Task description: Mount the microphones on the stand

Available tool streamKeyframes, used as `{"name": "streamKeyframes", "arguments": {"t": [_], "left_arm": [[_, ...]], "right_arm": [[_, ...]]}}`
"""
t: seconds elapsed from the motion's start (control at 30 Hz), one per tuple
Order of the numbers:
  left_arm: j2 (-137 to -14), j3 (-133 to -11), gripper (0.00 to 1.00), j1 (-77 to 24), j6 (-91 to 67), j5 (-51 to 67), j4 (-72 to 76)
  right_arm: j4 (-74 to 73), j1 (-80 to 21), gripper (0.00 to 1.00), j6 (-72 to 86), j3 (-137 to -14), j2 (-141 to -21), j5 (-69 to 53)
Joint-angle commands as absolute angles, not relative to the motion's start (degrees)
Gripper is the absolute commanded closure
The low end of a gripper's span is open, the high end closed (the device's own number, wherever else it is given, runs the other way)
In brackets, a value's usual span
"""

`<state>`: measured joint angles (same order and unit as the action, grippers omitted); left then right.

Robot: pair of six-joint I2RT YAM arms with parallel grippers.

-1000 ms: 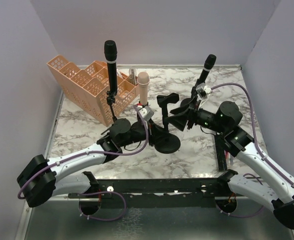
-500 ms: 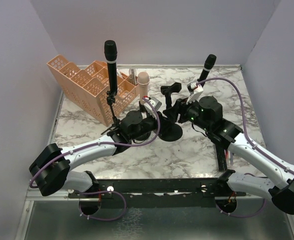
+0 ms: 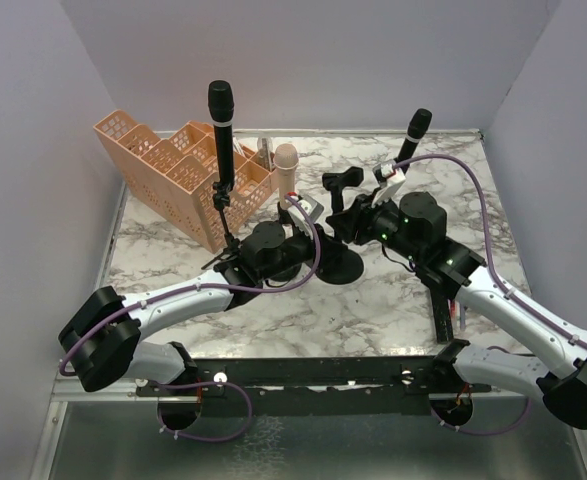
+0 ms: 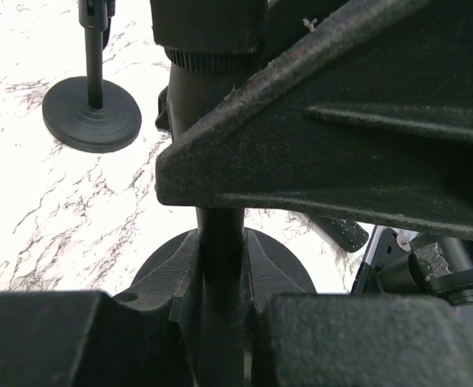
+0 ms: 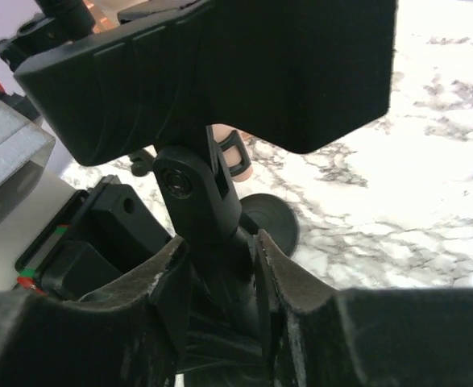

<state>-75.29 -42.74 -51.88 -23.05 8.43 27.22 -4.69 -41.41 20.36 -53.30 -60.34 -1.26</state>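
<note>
An empty black stand (image 3: 340, 181) with a round base (image 3: 345, 265) stands mid-table, and both grippers hold it. My left gripper (image 3: 307, 224) is shut on its thin pole (image 4: 220, 266), high above the base (image 4: 288, 262). My right gripper (image 3: 359, 216) is closed round the neck (image 5: 220, 242) just under the swivel joint (image 5: 189, 187). A black microphone (image 3: 220, 112) sits upright in the left stand. The pale pink microphone (image 3: 286, 164) is clipped behind the left gripper, its lower end (image 5: 234, 158) also showing in the right wrist view. Another black microphone (image 3: 414, 133) leans in the back right stand.
An orange lattice basket (image 3: 168, 170) stands at the back left, close to the left stand's pole. A second stand's base (image 4: 92, 119) lies beyond my left gripper. Another round base (image 5: 275, 219) sits behind the held neck. Walls close the table on three sides.
Both arms reached further back and the middle stand moved away from the near edge with them. The right gripper's jaws narrowed onto the stand's neck.
</note>
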Motion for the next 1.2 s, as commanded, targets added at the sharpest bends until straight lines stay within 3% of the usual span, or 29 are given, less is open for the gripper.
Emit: {"name": "streamKeyframes", "arguments": {"t": [0.0, 0.07, 0.17, 0.47, 0.8, 0.93, 1.07, 1.17], "left_arm": [[-73.67, -43.52, 1.0, -51.86, -23.03, 10.69, 30.95], [-73.02, -43.13, 1.0, -51.88, -22.96, 11.72, 30.81], [-72.46, -42.74, 1.0, -51.86, -22.32, 14.76, 30.85], [-72.76, -44.53, 1.0, -51.86, -20.7, 31.0, 30.98], [-68.23, -42.95, 1.0, -51.89, -17.02, 39.75, 31.95], [-67.18, -42.64, 1.0, -51.88, -16.93, 37.58, 31.99], [-67.56, -42.63, 1.0, -51.9, -18.99, 28.05, 31.17], [-68.41, -42.54, 1.0, -51.88, -19.15, 21.33, 29.66]], "right_arm": [[-3.77, -41.5, 0.74, 20.36, -53.73, -60.5, -3.02], [-3.52, -41.51, 0.87, 20.16, -53.3, -59.52, -3.8], [-2.95, -41.4, 0.98, 18.87, -52.87, -57.63, -7.4], [4.93, -40.66, 0.99, 8.42, -48.3, -45.55, -36.58], [2.39, -40.61, 0.99, 8.26, -49.64, -43.43, -45.08], [0.12, -40.61, 0.87, 10.49, -51.32, -45.44, -33.53], [-4.91, -40.61, 0.45, 10.59, -52.34, -49.05, -13.72], [-8.57, -40.64, 0.36, 10.88, -54.28, -52.73, -7.54]]}}
